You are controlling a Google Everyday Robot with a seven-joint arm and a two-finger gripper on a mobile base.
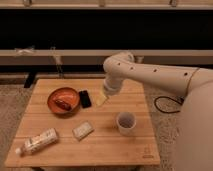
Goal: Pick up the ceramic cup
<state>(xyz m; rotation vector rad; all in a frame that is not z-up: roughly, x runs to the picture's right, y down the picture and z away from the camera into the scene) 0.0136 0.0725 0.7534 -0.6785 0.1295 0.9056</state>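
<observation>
Cup: I see the ceramic cup (125, 122) standing upright on the wooden worktop (100, 147). It is on the right half, toward the front edge.
Cup's look: It is small, white and round. The inside is a darker grey. I can see no handle on it.
Cup's spot: It stands by itself, apart from all the other things.
Arm: The big white arm (155, 75) stretches from the right side. It bends at a round joint over the back of the worktop and then points down and a little to the left.
End effector: The end effector (101, 99) hangs well above the middle of the worktop. It is behind the cup and to its left, near it but not touching it. I cannot tell if it is wide or narrow.
Bowl: A wide orange bowl (63, 101) sits on the left half. There is something reddish-brown inside it.
Black thing: A small flat black thing (85, 98) lies just beside the bowl's right rim, between the bowl and the end effector.
Packet: A small pale packet (82, 130) lies in front of the bowl, to the left of the cup and well apart from it.
Bottle: A pale bottle (38, 141) lies on its side near the front left corner.
In the way: The bowl and the black thing are on the far side of the end effector from the cup.
</observation>
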